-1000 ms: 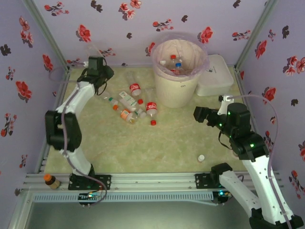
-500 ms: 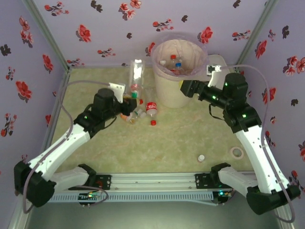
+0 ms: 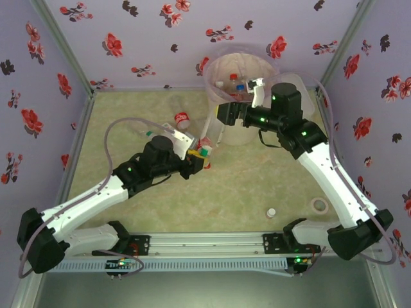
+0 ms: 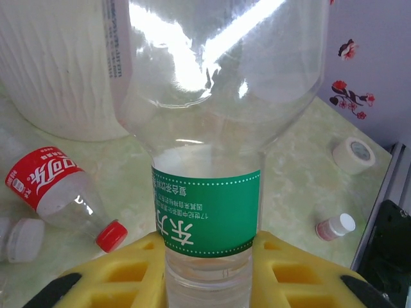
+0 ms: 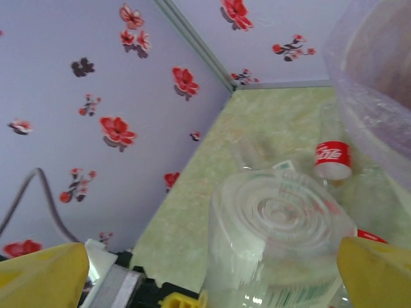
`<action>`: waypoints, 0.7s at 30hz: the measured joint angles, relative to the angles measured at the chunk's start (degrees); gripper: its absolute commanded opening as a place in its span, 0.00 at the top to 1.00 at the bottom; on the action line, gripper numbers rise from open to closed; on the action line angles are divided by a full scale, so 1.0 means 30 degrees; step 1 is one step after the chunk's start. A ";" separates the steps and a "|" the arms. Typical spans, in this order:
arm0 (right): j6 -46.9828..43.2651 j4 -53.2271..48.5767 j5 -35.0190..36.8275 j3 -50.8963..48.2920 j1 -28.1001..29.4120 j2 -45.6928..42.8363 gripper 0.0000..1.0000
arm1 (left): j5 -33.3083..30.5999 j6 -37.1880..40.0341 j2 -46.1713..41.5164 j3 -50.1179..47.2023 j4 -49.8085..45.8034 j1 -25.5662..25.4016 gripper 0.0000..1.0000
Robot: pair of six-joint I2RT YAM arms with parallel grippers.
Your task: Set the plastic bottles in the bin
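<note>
My left gripper (image 3: 196,157) (image 4: 207,256) is shut on the neck of a clear plastic bottle (image 3: 205,149) (image 4: 212,128) with a green label, base pointing away toward the bin (image 3: 212,70). The bin is a cream bucket with a pinkish liner, and it holds several bottles (image 3: 234,82). My right gripper (image 3: 221,115) (image 5: 212,256) stands open in front of the bin, its yellow fingers (image 5: 45,276) wide on either side of the held bottle's base (image 5: 282,218) without touching it. A red-labelled bottle (image 3: 182,119) (image 4: 48,186) (image 5: 332,160) lies on the table.
A white lidded box (image 3: 302,86) sits right of the bin, partly behind my right arm. A small white-capped bottle (image 3: 271,212) (image 4: 334,226) and a tape roll (image 3: 317,205) (image 4: 353,154) lie at the front right. Flowered walls close in the back and sides.
My left arm swung from the back left corner, already holding the green-labelled bottle, and carried it right and toward the front. My right arm moved left, in front of the bin, onto the bottle's base.
</note>
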 measured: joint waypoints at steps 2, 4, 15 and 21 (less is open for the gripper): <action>-0.0408 -0.0444 0.0342 0.0022 -0.0036 -0.0029 0.00 | 0.0102 0.0080 0.0000 0.0000 0.0015 -0.0036 1.00; -0.0845 -0.0933 0.0554 0.0029 -0.0146 -0.0022 0.00 | 0.0175 0.0117 0.0000 0.0000 -0.0015 -0.0036 1.00; -0.0663 -0.0787 -0.1603 -0.1282 -0.1719 -0.0095 0.19 | 0.0459 0.0197 -0.0029 0.0000 0.0692 -0.0073 1.00; 0.0160 0.0823 -0.3650 -0.1756 -0.2135 -0.0095 0.24 | 0.0874 0.0197 -0.0022 -0.0007 0.1144 -0.0073 1.00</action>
